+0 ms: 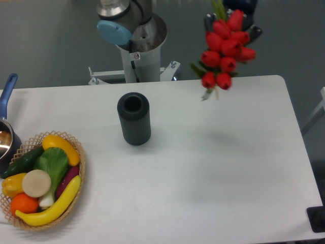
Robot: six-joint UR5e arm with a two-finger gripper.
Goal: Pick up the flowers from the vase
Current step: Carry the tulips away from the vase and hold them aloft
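The flowers [226,48], a bunch of red tulip buds with a few green leaves, hang in the air above the table's back right edge. Their pale stems [208,94] point down and are free of the vase. My gripper [231,24] is at the top of the frame, shut on the upper part of the bunch; its dark fingers [208,23] show on either side behind the buds. The vase [134,122], a dark ribbed cylinder, stands upright on the white table [213,178] left of centre, well to the left of the flowers. Its round mouth [133,104] is empty.
A wicker basket [76,193] with toy vegetables and fruit sits at the front left. A pot with a blue handle [7,94] is at the left edge. The grey robot pedestal [139,51] stands behind the table. A dark object [317,218] is at the front right corner.
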